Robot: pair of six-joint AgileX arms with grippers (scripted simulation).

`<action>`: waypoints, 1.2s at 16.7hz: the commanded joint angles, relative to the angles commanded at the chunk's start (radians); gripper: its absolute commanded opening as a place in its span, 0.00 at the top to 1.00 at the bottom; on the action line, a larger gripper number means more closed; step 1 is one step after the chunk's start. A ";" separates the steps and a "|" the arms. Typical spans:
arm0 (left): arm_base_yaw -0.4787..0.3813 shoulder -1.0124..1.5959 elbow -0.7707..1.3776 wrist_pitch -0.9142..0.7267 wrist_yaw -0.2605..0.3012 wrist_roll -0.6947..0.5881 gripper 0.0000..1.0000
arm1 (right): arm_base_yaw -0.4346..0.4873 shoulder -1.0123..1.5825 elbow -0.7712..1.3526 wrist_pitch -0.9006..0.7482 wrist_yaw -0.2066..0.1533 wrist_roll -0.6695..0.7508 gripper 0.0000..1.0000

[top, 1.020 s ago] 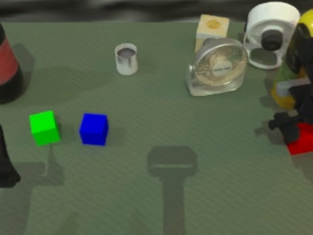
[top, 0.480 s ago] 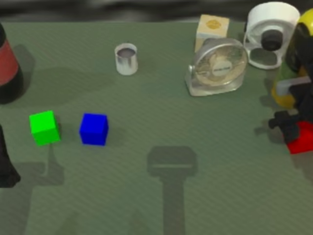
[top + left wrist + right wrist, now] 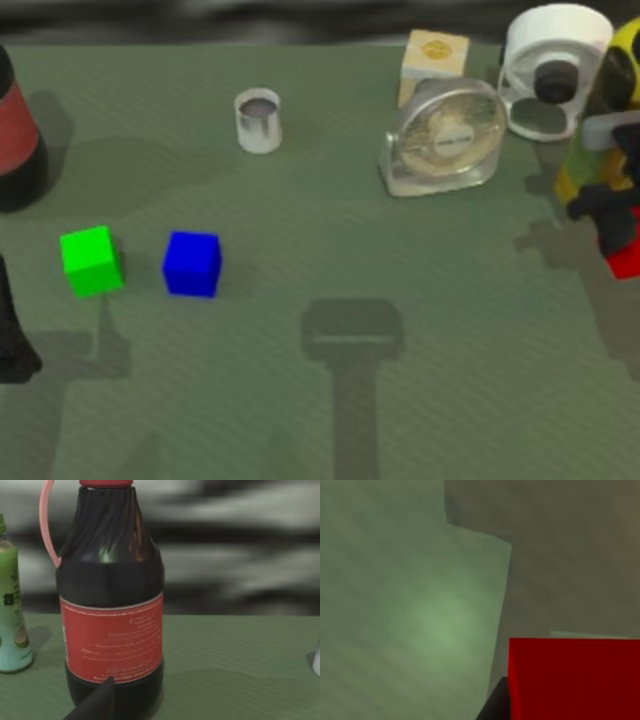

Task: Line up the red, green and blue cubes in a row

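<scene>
The dark bottle [image 3: 111, 595] at the far left edge of the top view is wearing a red label [image 3: 112, 639] whose pale lines of print are too small to read; beside it in the left wrist view is standing a green bottle [image 3: 12, 600] with unreadable markings. The cream box [image 3: 433, 60] at upper centre-right is showing a yellow emblem.

Compared with a second ago, the right gripper [image 3: 618, 232] is sitting higher and further toward the right edge, pinching the red cube [image 3: 627, 255], which is now mostly cut off by the frame; its shadow is lying apart on the green table [image 3: 400, 300].

The green cube [image 3: 91, 260] and blue cube [image 3: 192, 264] are resting at middle left, unmoved, near each other with a gap between.

The small metal cup [image 3: 258, 120] at upper centre-left is showing a dark inside. The left gripper [image 3: 12, 340] is waiting at the lower left edge; I cannot tell its finger state.
</scene>
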 joint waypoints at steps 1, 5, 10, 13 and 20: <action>0.000 0.000 0.000 0.000 0.000 0.000 0.00 | 0.000 -0.001 0.001 -0.001 0.000 0.000 1.00; 0.000 0.000 0.000 0.000 0.000 0.000 0.00 | 0.008 0.013 0.011 -0.005 0.000 0.015 1.00; 0.000 0.000 0.000 0.000 0.000 0.000 0.00 | 0.195 0.125 0.194 -0.089 0.005 0.227 1.00; 0.000 0.000 0.000 0.000 0.000 0.000 0.00 | 0.367 0.217 0.347 -0.163 0.009 0.450 1.00; 0.000 0.000 0.000 0.000 0.000 0.000 0.00 | 0.761 0.389 0.673 -0.311 0.022 0.959 1.00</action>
